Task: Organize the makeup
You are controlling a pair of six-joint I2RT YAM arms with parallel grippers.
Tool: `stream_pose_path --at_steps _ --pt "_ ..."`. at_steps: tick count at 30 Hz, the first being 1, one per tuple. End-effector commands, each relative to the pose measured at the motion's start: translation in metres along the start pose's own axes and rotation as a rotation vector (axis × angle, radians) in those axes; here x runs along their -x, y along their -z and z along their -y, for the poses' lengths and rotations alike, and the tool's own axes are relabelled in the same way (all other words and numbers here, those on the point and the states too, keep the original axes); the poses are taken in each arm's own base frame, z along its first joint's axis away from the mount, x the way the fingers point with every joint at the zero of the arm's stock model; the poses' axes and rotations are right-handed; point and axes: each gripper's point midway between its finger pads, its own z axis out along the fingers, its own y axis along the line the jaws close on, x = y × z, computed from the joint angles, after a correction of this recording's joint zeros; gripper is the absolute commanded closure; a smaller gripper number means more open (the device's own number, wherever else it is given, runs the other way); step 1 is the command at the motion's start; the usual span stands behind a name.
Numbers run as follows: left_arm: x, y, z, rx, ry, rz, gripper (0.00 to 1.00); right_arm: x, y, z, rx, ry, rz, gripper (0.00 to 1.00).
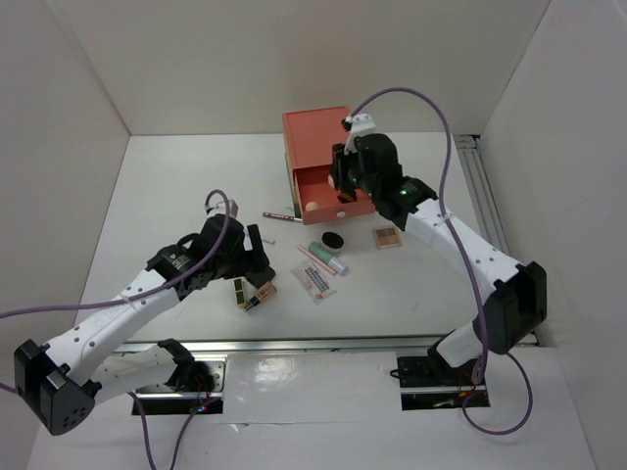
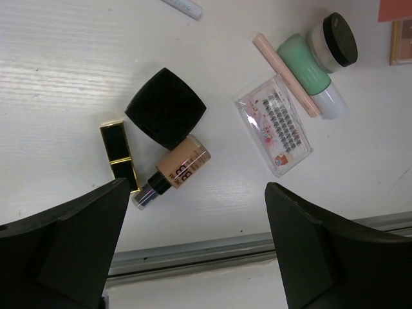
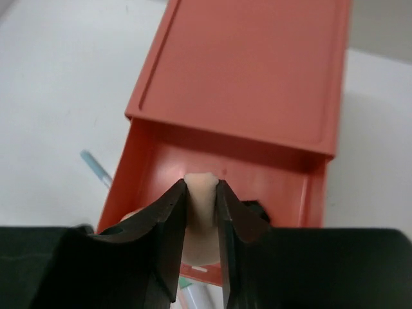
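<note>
Nearest, left gripper (image 2: 198,187): released, empty, hovering above black square compact (image 2: 166,106), gold-black lipstick (image 2: 119,154) and foundation bottle (image 2: 180,166) on near-left table (image 2: 64,64). Right of these: lash case (image 2: 273,124), mint tube (image 2: 306,67), round black pot (image 2: 335,42). Farther off, right gripper (image 3: 200,187) letting go of beige sponge (image 3: 201,201) over open drawer (image 3: 283,180) of coral box (image 3: 244,77).

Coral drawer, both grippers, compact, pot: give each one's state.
Coral drawer: pulled open.
Right gripper: letting go of sponge, over the drawer.
Left gripper: open, empty.
Black compact: closed.
Round pot: lid on.
</note>
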Motion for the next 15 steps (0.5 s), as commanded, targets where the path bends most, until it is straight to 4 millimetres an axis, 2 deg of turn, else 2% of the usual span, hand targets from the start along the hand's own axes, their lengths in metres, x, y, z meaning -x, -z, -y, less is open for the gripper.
stream_pose_path --at_steps 1,2,4,6,7,10,11,13,15 --pt "-0.001 -0.008 0.023 -0.076 -0.045 -0.005 0.0 -0.008 -0.007 -0.012 0.029 0.039 -0.061 0.56" --pt "0.0 -0.009 0.031 -0.1 -0.064 -0.005 0.0 -0.006 -0.005 -0.016 0.038 0.052 -0.063 0.37" --pt "-0.009 -0.012 0.039 -0.108 -0.095 -0.033 0.0 -0.001 -0.001 -0.016 0.04 0.05 -0.05 0.24" --pt "-0.018 -0.018 0.046 -0.101 -0.1 -0.066 0.0 0.011 0.006 -0.017 0.045 0.044 -0.014 0.0" --pt "-0.024 -0.018 0.05 -0.098 -0.074 -0.073 0.0 0.024 0.016 -0.017 0.05 0.038 0.027 0.0" --pt "-0.031 -0.021 0.059 -0.072 0.056 -0.08 0.0 0.045 0.038 -0.015 0.048 0.006 0.1 0.0" --pt "-0.036 -0.021 0.06 -0.07 0.08 -0.09 0.0 0.043 0.042 -0.013 0.038 -0.004 0.103 0.0" --pt "-0.045 -0.025 0.08 -0.109 0.131 -0.107 0.0 0.052 0.059 -0.008 0.005 -0.038 0.142 0.0" --pt "-0.049 -0.029 0.088 -0.096 0.143 -0.108 0.0 0.048 0.068 0.001 -0.035 -0.065 0.131 0.0"
